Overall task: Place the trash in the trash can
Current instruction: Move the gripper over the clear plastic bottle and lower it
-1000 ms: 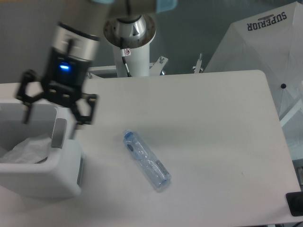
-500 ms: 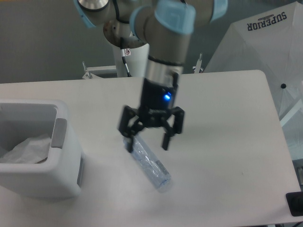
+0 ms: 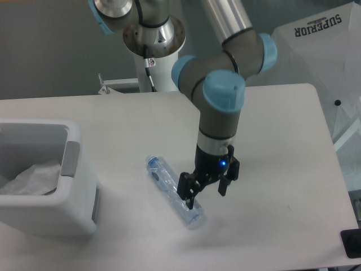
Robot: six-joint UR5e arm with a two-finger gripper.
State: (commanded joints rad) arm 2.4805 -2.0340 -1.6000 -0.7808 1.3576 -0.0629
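Note:
A clear plastic bottle point(image 3: 169, 187) with a bluish cap lies on the white table point(image 3: 271, 141), slanting from upper left to lower right. My gripper point(image 3: 206, 195) is over its lower right end and open. One finger point(image 3: 188, 199) is over the bottle's body and the other stands to its right. The white trash can point(image 3: 51, 209) sits at the left edge, with a grey handle panel on its right wall. A crumpled white wrapper point(image 3: 31, 178) lies inside it.
The robot's base column point(image 3: 155, 53) rises behind the table's far edge. A white umbrella-like cover point(image 3: 316, 51) stands at the back right. A small dark object point(image 3: 352, 243) sits at the table's front right corner.
The gripper has swung from above the trash can across to the bottle, then dropped lower and shifted right toward the bottle's lower end. The bottle has not moved.

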